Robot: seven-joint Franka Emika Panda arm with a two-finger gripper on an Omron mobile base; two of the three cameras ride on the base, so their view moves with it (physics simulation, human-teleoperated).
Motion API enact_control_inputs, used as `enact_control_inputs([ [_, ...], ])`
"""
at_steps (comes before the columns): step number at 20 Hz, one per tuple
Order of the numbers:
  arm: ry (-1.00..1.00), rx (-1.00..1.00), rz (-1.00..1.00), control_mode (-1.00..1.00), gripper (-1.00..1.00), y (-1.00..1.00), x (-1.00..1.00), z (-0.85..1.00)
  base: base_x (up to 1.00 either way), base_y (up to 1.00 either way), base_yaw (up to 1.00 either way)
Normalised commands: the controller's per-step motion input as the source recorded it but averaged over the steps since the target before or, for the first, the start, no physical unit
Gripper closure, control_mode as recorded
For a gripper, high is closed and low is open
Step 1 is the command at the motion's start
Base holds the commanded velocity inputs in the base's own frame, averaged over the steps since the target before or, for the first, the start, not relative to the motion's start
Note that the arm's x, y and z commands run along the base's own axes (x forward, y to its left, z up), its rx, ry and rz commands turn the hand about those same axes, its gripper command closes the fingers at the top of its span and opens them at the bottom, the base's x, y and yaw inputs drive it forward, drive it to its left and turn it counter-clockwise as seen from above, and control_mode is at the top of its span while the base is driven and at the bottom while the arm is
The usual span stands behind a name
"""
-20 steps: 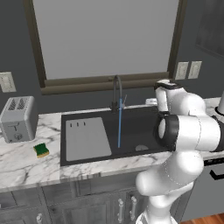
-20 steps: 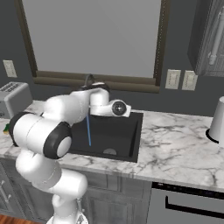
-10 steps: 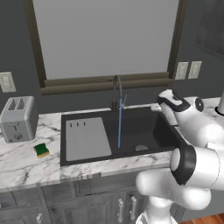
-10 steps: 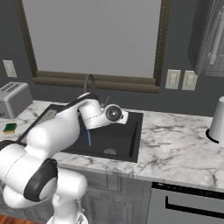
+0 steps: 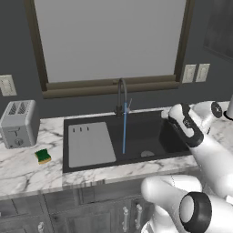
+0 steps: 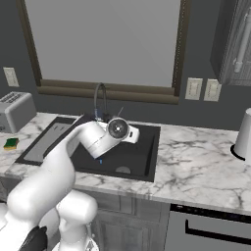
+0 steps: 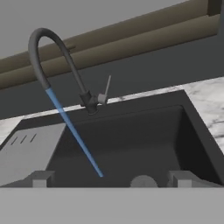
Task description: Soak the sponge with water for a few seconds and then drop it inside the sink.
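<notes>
Left base view shows the sponge (image 5: 43, 156) lying flat on the white marble table (image 5: 22, 170), near the table's front edge and well toward its left end, green scouring side up over the yellow body. It sits just in front of the silver toaster (image 5: 17, 123) and a little to the left of the sink (image 5: 88, 123), apart from both. The sink is a dark basin let into the table, with a light grey ribbed drainboard (image 5: 90, 143) filling its left part and a round drain (image 5: 147, 154) on the basin floor. From the dark gooseneck faucet (image 5: 121, 93) at the back edge of the sink, the water (image 5: 124, 134) runs down in a thin blue stream and meets the basin floor left of the drain. The white arm reaches over the right part of the sink, and its tool (image 7: 111, 178) hangs above the basin with nothing between its fingers; in the hand view the two finger tips stand wide apart, one at each side of the drain, and the stream looks slanted there only because the hand is tilted. In the right base view the sponge (image 6: 11, 143) shows as a small yellow and green block at the far left of the table, beyond the drainboard, well apart from the arm. A white appliance (image 6: 243, 135) stands near the table's right end, and pale wall switches (image 6: 203, 89) sit on the dark wall behind.
</notes>
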Motion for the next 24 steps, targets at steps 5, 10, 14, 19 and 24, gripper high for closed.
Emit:
enact_control_inputs([
  [5,0.11,0.0,-0.03,-1.0,-1.0,0.02,-0.44,0.33,0.0,0.0,0.0],
  [10,0.16,-0.02,-0.03,-1.0,-1.0,0.35,-0.32,0.1,0.0,0.0,0.0],
  [14,0.07,-0.03,-0.01,-1.0,-1.0,0.45,-0.23,0.0,0.0,0.0,0.0],
  [19,0.0,0.0,0.01,-1.0,-1.0,0.35,-0.2,0.0,0.0,0.0,0.0],
  [24,-0.02,0.0,0.06,-1.0,-1.0,0.23,-0.43,0.0,0.0,0.0,0.0],
])
